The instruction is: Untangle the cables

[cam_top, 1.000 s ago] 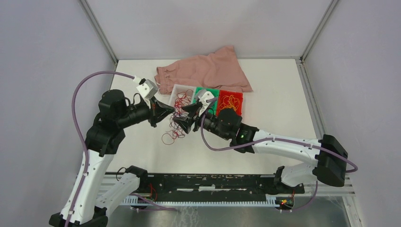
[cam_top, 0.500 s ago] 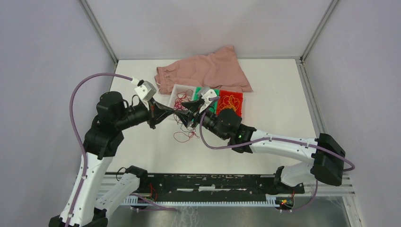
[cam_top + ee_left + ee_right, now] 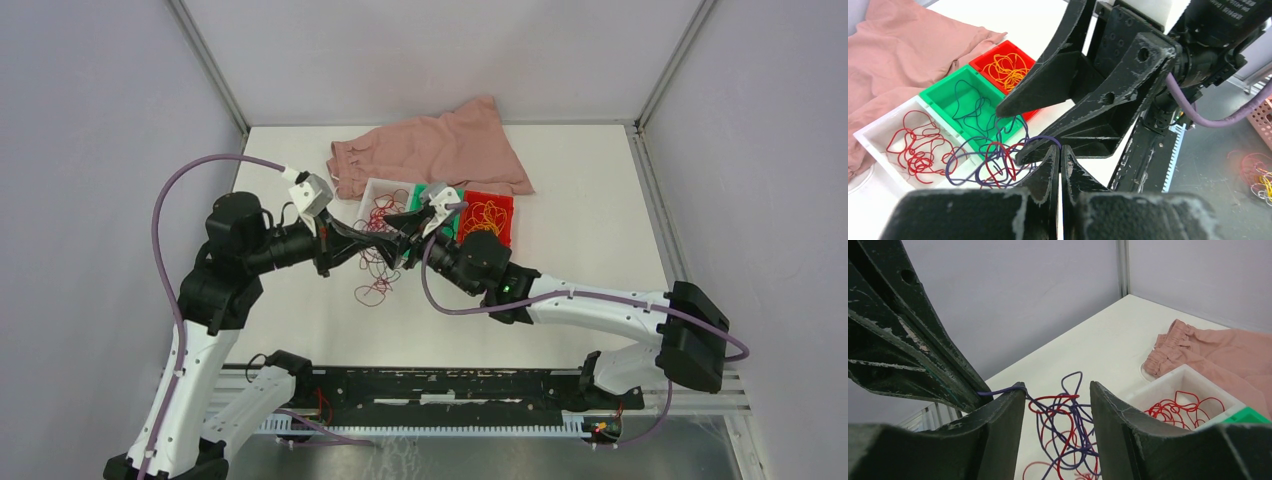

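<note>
The cables (image 3: 993, 162) are a loose clump of purple and red strands hanging above the table (image 3: 580, 230). My left gripper (image 3: 1059, 150) is shut on a purple strand (image 3: 1045, 138) at the top of that clump. My right gripper (image 3: 1055, 390) faces it tip to tip with its jaws open. The same purple strand lies over one of its fingertips (image 3: 1017, 388), and the clump (image 3: 1070, 422) dangles in the gap below. In the top view both grippers (image 3: 383, 238) meet mid-table, and a red loop (image 3: 375, 292) hangs beneath.
Three small trays stand just behind: a white tray (image 3: 878, 131) with red cables, a green tray (image 3: 938, 95) with dark blue ones, and a red tray (image 3: 990, 52) with orange ones. A pink cloth (image 3: 440, 150) lies at the back. Grey walls enclose the table.
Both grippers have barely moved, and the clump still hangs above the table. The right gripper's tips are still close to the left gripper's tips.
</note>
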